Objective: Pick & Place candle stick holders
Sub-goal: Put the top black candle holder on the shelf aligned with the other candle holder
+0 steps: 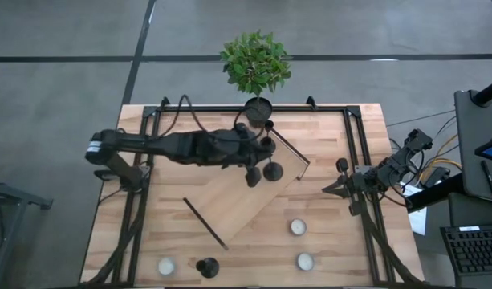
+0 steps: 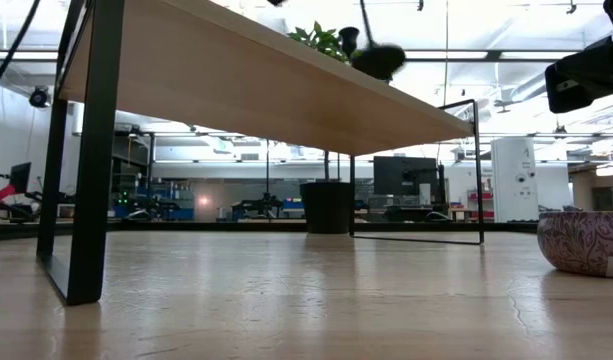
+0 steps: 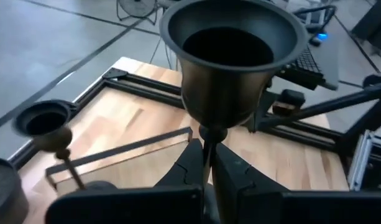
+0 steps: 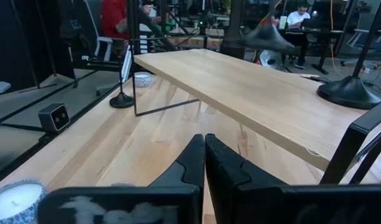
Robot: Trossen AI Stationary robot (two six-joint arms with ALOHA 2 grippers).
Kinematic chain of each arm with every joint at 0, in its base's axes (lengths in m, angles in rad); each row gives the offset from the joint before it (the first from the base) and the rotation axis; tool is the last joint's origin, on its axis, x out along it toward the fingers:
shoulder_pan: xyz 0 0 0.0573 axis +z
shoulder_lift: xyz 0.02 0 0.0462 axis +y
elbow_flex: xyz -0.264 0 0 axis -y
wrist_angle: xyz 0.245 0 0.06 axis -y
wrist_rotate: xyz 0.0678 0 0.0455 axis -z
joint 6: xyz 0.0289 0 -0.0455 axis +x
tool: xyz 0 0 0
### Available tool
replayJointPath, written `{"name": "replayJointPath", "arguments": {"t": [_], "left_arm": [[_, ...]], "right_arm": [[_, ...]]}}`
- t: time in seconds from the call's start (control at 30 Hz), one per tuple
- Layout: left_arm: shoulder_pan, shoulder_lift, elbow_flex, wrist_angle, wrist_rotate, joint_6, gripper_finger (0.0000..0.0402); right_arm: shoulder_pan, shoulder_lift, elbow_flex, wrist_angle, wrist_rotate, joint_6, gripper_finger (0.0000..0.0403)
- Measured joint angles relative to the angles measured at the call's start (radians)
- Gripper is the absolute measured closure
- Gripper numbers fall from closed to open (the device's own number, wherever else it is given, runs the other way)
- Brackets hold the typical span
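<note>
We have the left gripper (image 1: 254,172) out over the raised wooden shelf (image 1: 237,201) in the middle of the table (image 1: 334,257), its fingers (image 3: 193,165) pinched on the thin stem of one candle stick holder (image 3: 230,62); the left wrist view shows the cup looming just above the closed jaws, so the hold sits high on the stem, right under the cup. A second holder (image 1: 272,170) stands on the shelf just beside the gripper, with its disc base down and its stem running up toward the potted plant (image 1: 256,64), and a third holder (image 1: 207,267) waits near the front edge among three white candles (image 1: 298,227). We judge these pieces to be stiff, smooth metal, light overall but weighted at the disc base, so a stem grip may let one swing or slide down through the pads; taking it just below the cup gives a shoulder for it to hang on. Setting it down calls for a level base, as the narrow stem makes it easy to tip. Our right gripper (image 4: 205,152) rests at the right edge of the table, fingers closed and empty.
</note>
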Motion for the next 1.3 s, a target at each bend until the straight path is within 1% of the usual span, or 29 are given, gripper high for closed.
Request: {"name": "replayJointPath", "arguments": {"t": [0.27, 0.37, 0.57, 0.8, 1.3], "left_arm": [[0.057, 0.068, 0.008, 0.044, 0.023, 0.019, 0.039], [0.085, 0.082, 0.008, 0.092, 0.023, 0.023, 0.0391], [0.119, 0.114, 0.006, 0.088, 0.021, 0.014, 0.0391], [0.12, 0.147, 0.006, 0.097, 0.047, 0.085, 0.0387], [0.126, 0.152, 0.007, 0.104, 0.047, 0.078, 0.0383]], "right_arm": [[0.0, 0.0, 0.0, 0.0, 0.0, 0.0, 0.0394], [0.0, 0.0, 0.0, -0.001, 0.0, 0.0, 0.0394], [0.0, 0.0, 0.0, 0.0, 0.0, 0.0, 0.0394], [0.0, -0.001, 0.0, 0.0, 0.0, 0.0, 0.0394], [0.0, -0.001, 0.0, 0.0, 0.0, 0.0, 0.0394]]}}
